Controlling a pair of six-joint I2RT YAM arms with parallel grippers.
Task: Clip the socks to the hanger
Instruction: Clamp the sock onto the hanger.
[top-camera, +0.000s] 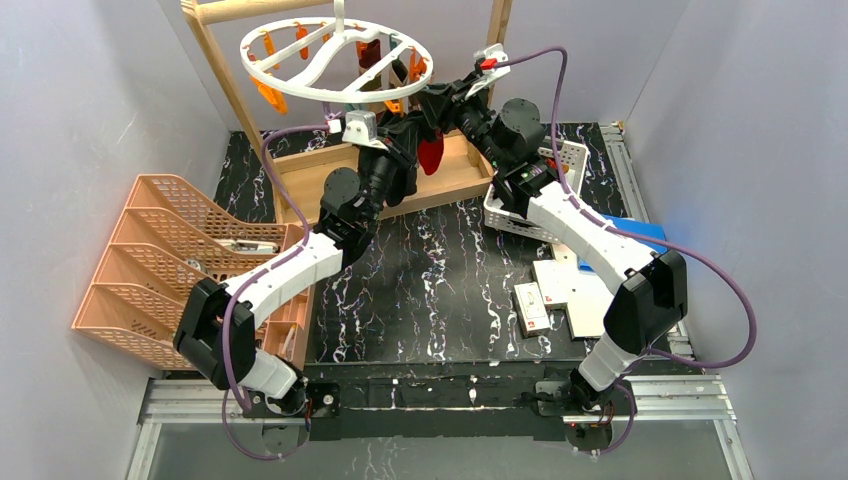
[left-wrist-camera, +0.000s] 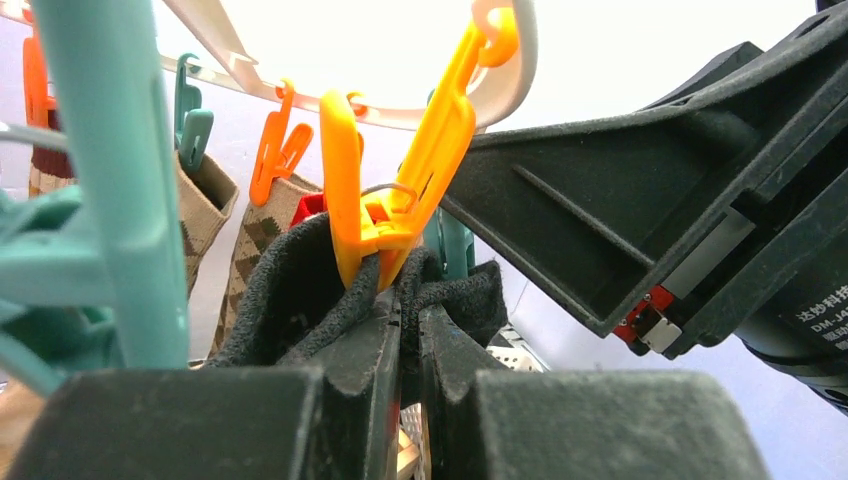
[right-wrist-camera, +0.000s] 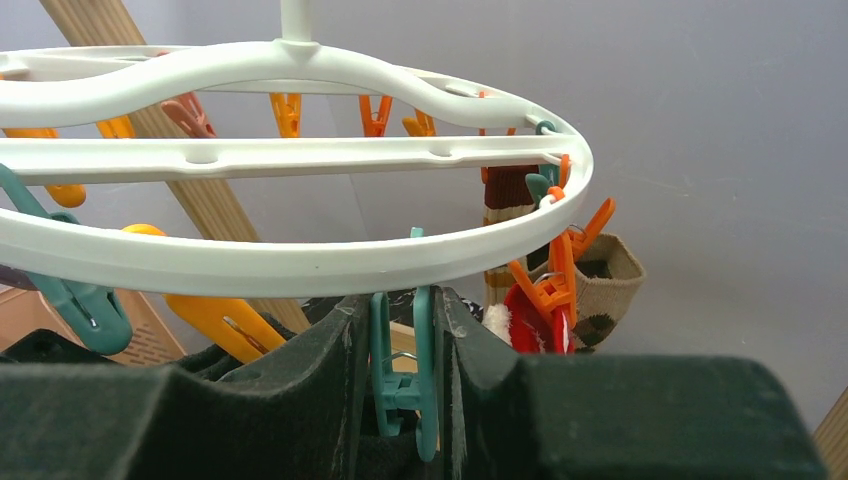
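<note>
Left gripper (left-wrist-camera: 402, 330) held a dark knitted sock (left-wrist-camera: 290, 290) pinched tight, its edge up in an orange plastic clip (left-wrist-camera: 400, 190) under the white round plastic hanger (right-wrist-camera: 300, 265), while right gripper (right-wrist-camera: 400, 330) squeezed a neighbouring teal plastic clip (right-wrist-camera: 400, 390); the bite looked shallow, so the sock might slip out on release.

The hanger (right-wrist-camera: 300, 262) is white, clips (left-wrist-camera: 345, 190) orange and teal, socks (left-wrist-camera: 290, 290) black, red and beige-brown argyle.

My top camera sits high above the near side, looking down and toward the far side across the whole scene. The left wrist camera is pressed close under the hanger (right-wrist-camera: 300, 265), tilted upward; the right one looks across it from the side. That ring is what all three views share.
</note>
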